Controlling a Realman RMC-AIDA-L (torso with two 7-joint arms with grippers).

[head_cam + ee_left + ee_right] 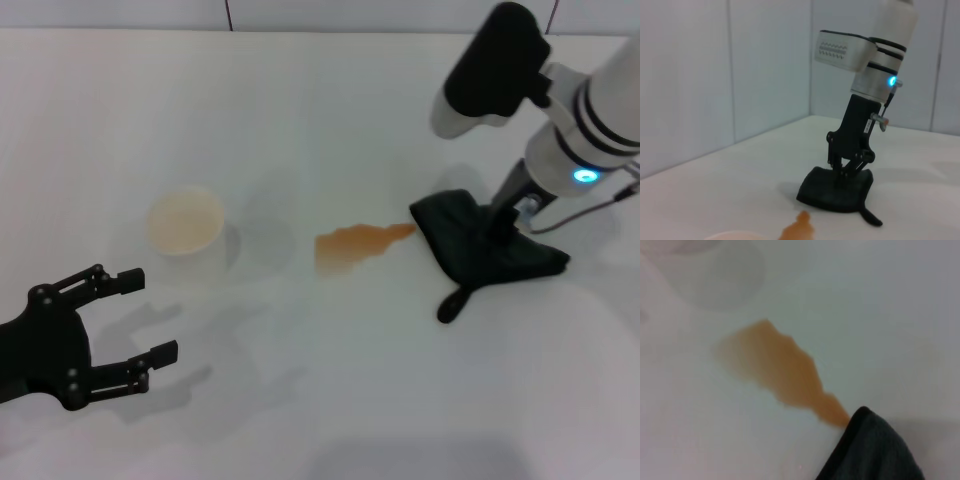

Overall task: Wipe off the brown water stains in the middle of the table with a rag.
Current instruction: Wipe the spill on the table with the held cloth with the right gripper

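- The right gripper [497, 237] points down, its fingers pinching the soft dark green-black rag [480, 250] against the plain white table [330, 400].
- The rag's corner meets the narrow tail of the orange-brown water stains [355, 245], just to its left.
- The left gripper [130, 318] hovers well apart, spread wide and holding nothing, near a white cup [185, 222].

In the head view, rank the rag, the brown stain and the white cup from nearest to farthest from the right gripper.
1. The rag, directly under the right gripper, which presses on it.
2. The brown water stains, mid-table, tail touching the rag's edge.
3. The white cup, farthest, toward the robot's left.
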